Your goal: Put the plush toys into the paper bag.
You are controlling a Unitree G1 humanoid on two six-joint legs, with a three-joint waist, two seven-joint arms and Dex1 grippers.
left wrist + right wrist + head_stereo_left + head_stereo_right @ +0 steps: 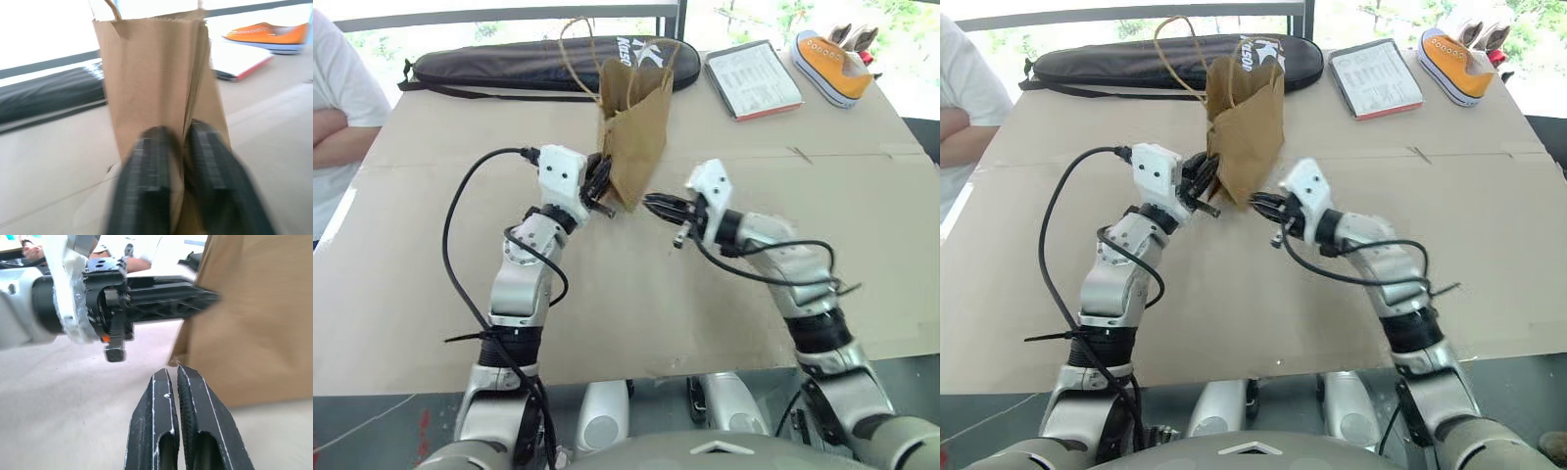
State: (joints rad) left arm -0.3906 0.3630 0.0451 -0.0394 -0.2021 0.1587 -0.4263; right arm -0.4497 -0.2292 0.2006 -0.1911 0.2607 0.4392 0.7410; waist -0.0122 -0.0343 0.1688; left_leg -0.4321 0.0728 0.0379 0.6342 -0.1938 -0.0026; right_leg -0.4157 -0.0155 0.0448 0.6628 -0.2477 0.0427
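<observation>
on the cardboard-covered table (431,294) our left gripper (600,186) pinches the upright brown kraft paper bag (634,137) by its side edge; right gripper (658,206) clenched empty beside it. one tug could topple it.

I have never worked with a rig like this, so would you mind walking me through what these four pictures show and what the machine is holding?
It is a humanoid robot with two arms. Two pictures look down from its head; the other two come from cameras on its wrists. On the cardboard-covered table stands a brown paper bag. The left gripper is shut on the bag's side edge. The right gripper is shut on nothing, just beside the bag. Behind lie a long black racket bag, a booklet and an orange sneaker. A person stands at the table's left edge with folded arms.
</observation>
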